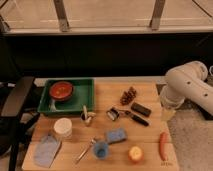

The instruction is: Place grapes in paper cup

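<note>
The wooden table (106, 96) is flat, matte and pale. The robot's white, smooth-shelled arm (186, 86) bulks at its right edge. The gripper (168, 111) hangs below the arm, just off the table's right side and well apart from both task things; whether the jaws are wide or narrow cannot be told.

A hard green plastic tray (67, 111) sits at the back left. In front of it, near the table's left side, stands the paper cup (63, 128), a short, wide, upright cylinder. It looks light and thin-walled, so a bump would probably tip it.

The grapes (128, 95) lie toward the back centre, a small, lumpy, dark reddish cluster. They are probably light, with rounded berries that may slip, so a grasp across the bunch's narrow middle seems soundest.
</note>
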